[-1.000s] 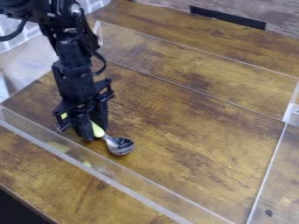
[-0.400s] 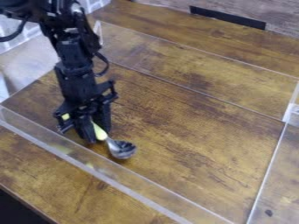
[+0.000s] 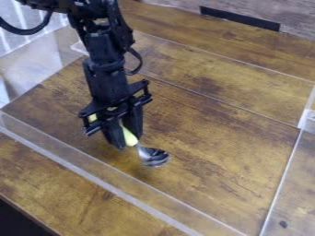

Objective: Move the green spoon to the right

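The green spoon (image 3: 132, 138) has a yellow-green handle and a shiny silver bowl (image 3: 157, 158) resting low near the wooden table. My gripper (image 3: 123, 135) points straight down and is shut on the spoon's handle, its black fingers (image 3: 139, 120) on either side of it. The handle's upper part is hidden between the fingers. The black arm rises toward the upper left of the camera view.
Low clear acrylic walls (image 3: 92, 177) fence the wooden table (image 3: 222, 120) along the front, left and right. A dark slot (image 3: 240, 17) lies at the back edge. A small white object (image 3: 309, 119) sits at the right wall.
The gripper has carried the spoon to the right and slightly toward the front, still shut on its handle. The spoon's bowl moved along with it.
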### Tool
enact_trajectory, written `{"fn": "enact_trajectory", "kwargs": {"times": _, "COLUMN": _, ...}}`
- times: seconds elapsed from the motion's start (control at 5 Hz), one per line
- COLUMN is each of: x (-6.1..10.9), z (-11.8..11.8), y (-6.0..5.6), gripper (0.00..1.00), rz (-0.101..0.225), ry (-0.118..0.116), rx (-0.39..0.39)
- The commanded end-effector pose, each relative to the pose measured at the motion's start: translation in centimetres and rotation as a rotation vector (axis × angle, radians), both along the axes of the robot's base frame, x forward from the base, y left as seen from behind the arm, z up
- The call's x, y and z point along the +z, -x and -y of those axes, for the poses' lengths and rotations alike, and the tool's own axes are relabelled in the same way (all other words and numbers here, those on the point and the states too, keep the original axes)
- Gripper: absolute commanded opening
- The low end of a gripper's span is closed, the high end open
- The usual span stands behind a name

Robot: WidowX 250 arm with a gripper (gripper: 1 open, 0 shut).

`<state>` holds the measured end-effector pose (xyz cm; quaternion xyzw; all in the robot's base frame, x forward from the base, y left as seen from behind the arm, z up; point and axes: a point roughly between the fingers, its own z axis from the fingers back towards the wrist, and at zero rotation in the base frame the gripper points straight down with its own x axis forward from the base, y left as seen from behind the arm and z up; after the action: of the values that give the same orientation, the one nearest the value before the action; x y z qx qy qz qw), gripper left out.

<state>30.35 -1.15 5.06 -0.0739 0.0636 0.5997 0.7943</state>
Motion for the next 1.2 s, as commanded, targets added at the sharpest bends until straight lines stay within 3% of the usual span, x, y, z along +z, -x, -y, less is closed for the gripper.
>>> {"fn": "enact_trajectory", "kwargs": {"times": 0.0, "x": 1.9, "z": 2.1, "y": -1.3, "gripper": 0.00, "rz": 0.089, "ry": 0.021, "rx": 0.027}}
{"fn": "enact_trajectory", "kwargs": {"times": 0.4, "x": 1.0, "z": 6.7, "y": -1.6, "gripper": 0.00, "rz": 0.100, "ry": 0.044, "rx": -0.113}}
{"fn": "enact_trajectory", "kwargs": {"times": 0.6, "x": 1.5, "z": 8.4, "y": -1.3, "gripper": 0.00, "rz": 0.122, "ry": 0.050, "rx": -0.188}}
{"fn": "enact_trajectory", "kwargs": {"times": 0.8, "x": 1.4, "z": 9.4, "y": -1.0, "gripper": 0.00, "rz": 0.135, "ry": 0.046, "rx": -0.248}}
{"fn": "enact_trajectory", "kwargs": {"times": 1.0, "x": 1.5, "z": 10.0, "y": -1.4, "gripper": 0.00, "rz": 0.159, "ry": 0.036, "rx": -0.273}}
